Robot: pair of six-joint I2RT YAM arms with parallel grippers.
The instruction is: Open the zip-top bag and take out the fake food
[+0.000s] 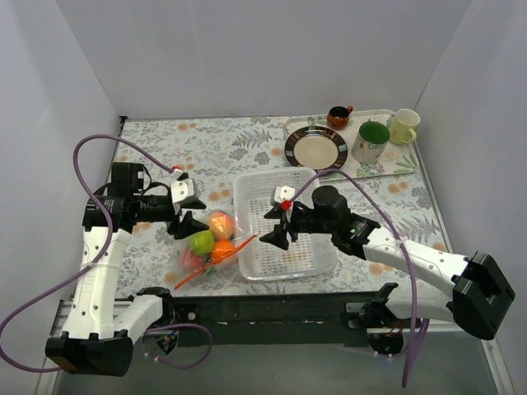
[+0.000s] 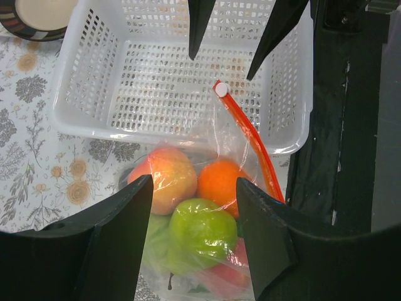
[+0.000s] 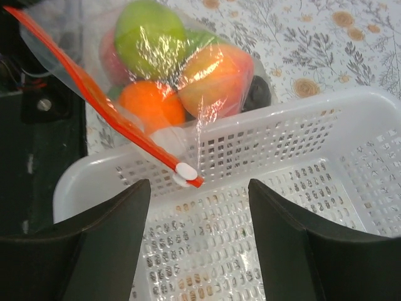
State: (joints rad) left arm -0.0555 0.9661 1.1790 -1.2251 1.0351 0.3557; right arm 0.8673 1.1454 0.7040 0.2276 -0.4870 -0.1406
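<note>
The zip-top bag (image 1: 210,243) lies on the table against the left wall of the white mesh basket (image 1: 244,197). Its orange-red zip strip (image 2: 250,135) is shut, and the white slider (image 3: 186,174) rests over the basket rim. Inside the bag are a peach (image 2: 166,179), an orange ball (image 2: 220,183), a green apple (image 2: 203,235) and a red piece (image 2: 235,269). My left gripper (image 1: 188,224) is open high above the bag's left side, with the fruit well below its jaws (image 2: 194,182). My right gripper (image 1: 276,228) is open and empty over the basket (image 3: 199,185), facing the slider.
A tray at the back right holds a striped plate (image 1: 316,148), a green mug (image 1: 371,141), a pale yellow cup (image 1: 403,126) and a small brown cup (image 1: 338,116). A black strip (image 1: 272,309) runs along the table's near edge. White walls enclose the table.
</note>
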